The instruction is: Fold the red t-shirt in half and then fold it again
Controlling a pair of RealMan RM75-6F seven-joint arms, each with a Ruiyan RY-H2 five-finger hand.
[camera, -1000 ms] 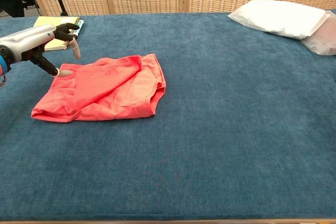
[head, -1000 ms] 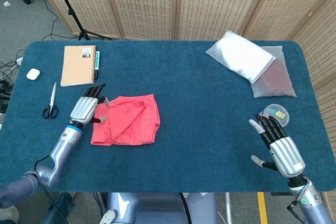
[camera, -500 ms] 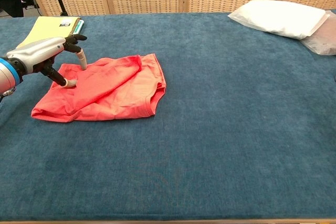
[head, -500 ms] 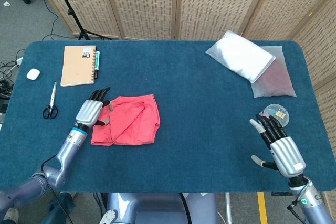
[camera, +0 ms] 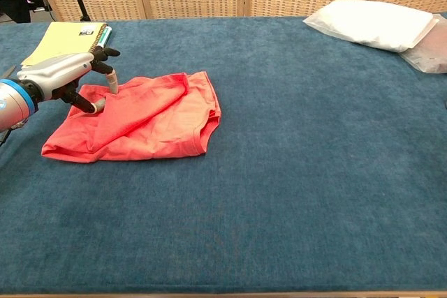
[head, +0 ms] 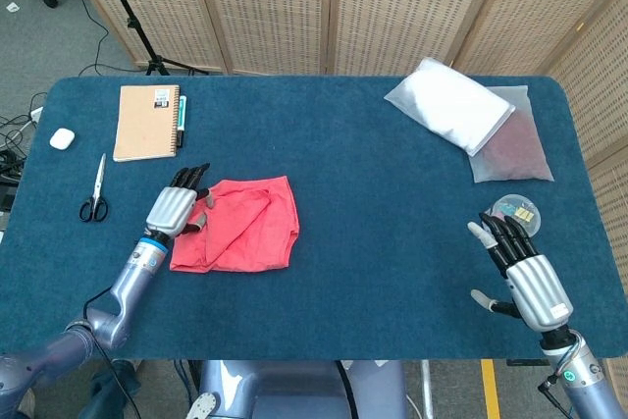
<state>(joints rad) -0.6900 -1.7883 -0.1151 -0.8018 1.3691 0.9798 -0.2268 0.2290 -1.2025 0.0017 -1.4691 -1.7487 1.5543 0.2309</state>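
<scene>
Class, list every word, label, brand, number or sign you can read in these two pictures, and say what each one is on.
No text can be read in either view.
Notebook: a small label near its top edge carries print, too small to read.
Clear round container near the right hand: coloured items inside, no legible writing.
Red t-shirt, white bag, scissors: no visible print.

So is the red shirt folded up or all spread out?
Folded. The red t-shirt lies as a compact, doubled-over bundle, with one layer rumpled over another and no sleeves spread out.
</scene>
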